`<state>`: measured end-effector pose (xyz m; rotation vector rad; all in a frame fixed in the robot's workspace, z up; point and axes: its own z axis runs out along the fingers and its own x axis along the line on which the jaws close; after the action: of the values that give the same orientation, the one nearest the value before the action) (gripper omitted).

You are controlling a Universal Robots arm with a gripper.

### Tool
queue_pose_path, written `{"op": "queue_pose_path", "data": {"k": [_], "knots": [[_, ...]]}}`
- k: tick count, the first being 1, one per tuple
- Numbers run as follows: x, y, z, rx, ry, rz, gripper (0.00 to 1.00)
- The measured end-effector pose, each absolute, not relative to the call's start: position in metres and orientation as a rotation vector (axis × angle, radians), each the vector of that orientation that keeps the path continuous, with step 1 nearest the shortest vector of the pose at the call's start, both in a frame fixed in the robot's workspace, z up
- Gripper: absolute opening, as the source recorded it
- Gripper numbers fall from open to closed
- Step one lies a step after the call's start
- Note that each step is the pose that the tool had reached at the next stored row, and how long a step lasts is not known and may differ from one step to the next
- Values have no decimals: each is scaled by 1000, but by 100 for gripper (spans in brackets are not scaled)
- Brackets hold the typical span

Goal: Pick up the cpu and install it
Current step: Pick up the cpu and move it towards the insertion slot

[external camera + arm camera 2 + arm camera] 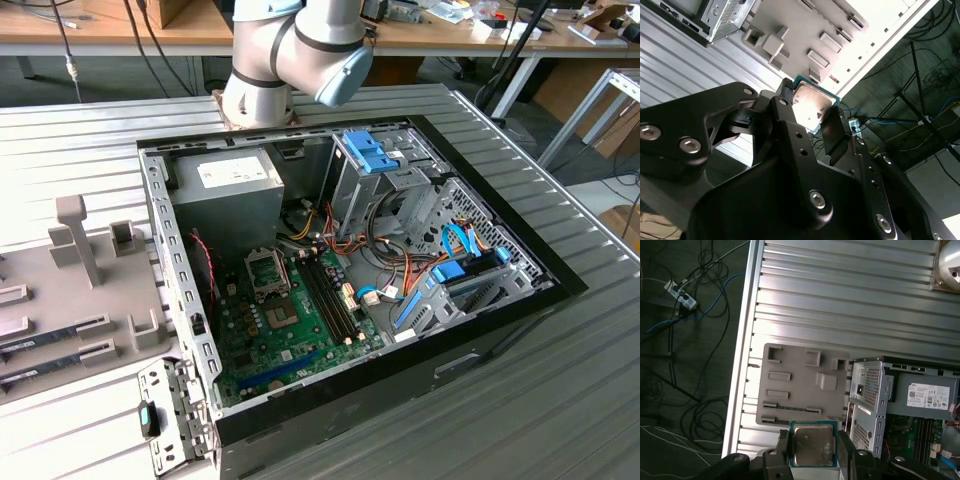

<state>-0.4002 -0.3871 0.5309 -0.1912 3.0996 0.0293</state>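
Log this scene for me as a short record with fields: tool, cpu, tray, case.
tool: shut on the cpu, gripping two opposite edges
cpu: held in the air, silvery lid facing the cameras in both wrist views
gray tray: on the ribbed table, beside the computer case
computer case: open, motherboard exposed

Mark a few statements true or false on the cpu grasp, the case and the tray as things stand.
1. The end effector is shut on the cpu. True.
2. The cpu is seated on the motherboard. False: the end effector holds it, off the motherboard.
3. The computer case lies open on the ribbed table. True.
4. The gray tray lies inside the computer case. False: it lies on the ribbed table beside the case.
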Motion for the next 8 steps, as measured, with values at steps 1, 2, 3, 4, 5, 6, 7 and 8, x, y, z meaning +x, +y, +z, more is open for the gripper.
{"op": "queue_pose_path", "data": {"k": [1,2,3,4,5,6,7,8], "knots": [[-399,-387,530,-191,3100,29,47],[-398,-387,530,-191,3100,29,47],[-397,-387,530,-191,3100,29,47],[-396,-387,529,-191,3100,29,47],[-395,-387,529,-191,3100,29,47],[-394,-387,528,-191,3100,29,47],[-393,-387,528,-191,3100,29,47],[-392,-387,528,-191,3100,29,47]]}}
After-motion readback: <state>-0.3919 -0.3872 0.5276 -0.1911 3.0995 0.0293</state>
